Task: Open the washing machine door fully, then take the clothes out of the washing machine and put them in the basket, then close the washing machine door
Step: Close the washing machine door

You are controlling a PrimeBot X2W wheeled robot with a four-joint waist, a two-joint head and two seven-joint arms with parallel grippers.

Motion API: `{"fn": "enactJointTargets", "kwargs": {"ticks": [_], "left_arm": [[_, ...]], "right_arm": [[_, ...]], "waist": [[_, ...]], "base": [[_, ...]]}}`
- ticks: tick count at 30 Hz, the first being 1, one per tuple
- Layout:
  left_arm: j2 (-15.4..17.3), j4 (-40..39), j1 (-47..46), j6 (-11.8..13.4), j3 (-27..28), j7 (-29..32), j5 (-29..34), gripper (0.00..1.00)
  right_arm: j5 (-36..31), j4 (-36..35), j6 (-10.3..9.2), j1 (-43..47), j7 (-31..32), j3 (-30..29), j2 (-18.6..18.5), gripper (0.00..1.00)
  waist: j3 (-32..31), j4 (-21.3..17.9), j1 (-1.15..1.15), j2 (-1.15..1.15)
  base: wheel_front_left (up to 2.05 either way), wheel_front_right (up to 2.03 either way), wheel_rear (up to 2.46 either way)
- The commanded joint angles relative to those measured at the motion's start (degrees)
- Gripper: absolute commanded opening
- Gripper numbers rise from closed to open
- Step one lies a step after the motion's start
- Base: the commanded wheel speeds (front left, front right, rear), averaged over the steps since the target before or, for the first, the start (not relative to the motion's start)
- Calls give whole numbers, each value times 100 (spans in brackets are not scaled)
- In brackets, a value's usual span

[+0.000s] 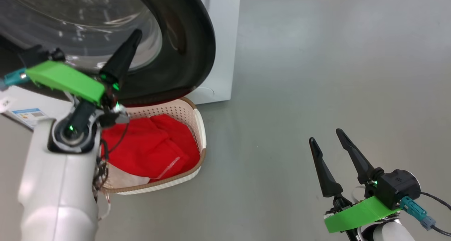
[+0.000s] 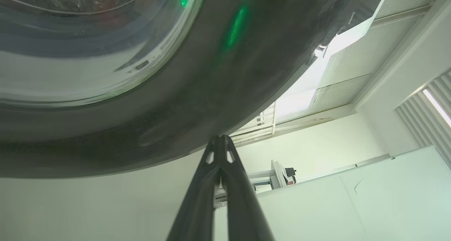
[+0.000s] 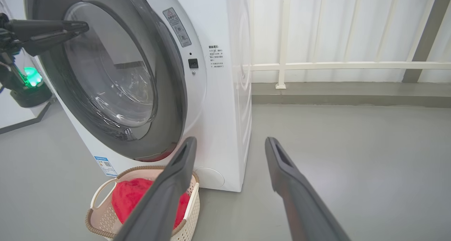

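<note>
The washing machine [image 1: 222,40] [image 3: 225,110] is white, and its door [image 1: 190,57] [image 3: 165,103], black-rimmed with a clear glass bowl, stands swung out from the front. My left gripper [image 1: 135,35] [image 3: 82,25] [image 2: 220,139] is shut with nothing in it. Its tip is at the door's [image 2: 211,75] outer face, near the rim on the latch side. The red clothes [image 1: 151,146] [image 3: 130,198] lie in the cream basket [image 1: 201,128] [image 3: 193,202] on the floor below the door. My right gripper [image 1: 326,136] [image 3: 229,142] is open and empty, well right of the basket.
Bare grey floor [image 1: 317,75] stretches to the right of the machine. A white railing [image 3: 282,65] runs along the far wall. A blue label [image 3: 105,165] sits low on the machine's front. My pale left forearm [image 1: 60,184] stands beside the basket's left end.
</note>
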Motion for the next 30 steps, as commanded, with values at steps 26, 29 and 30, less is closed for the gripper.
{"fn": "enactJointTargets", "kwargs": {"ticks": [26, 29, 30], "left_arm": [[1067, -2133, 2421, 360, -842, -3296, 3992, 100], [1175, -2333, 2760, 524, -873, -3487, 4328, 100], [1198, -2422, 2883, 588, -878, -3532, 4428, 100]], "right_arm": [[65, -46, 35, 100, -83, -7, -42, 100], [77, -41, 35, 163, -83, -22, -42, 100], [80, -43, 35, 184, -83, -28, -42, 100]], "waist": [[-895, 679, 0, 0], [-994, 673, 0, 0], [-1017, 672, 0, 0]], "base": [[0, 0, 0], [0, 0, 0], [0, 0, 0]]}}
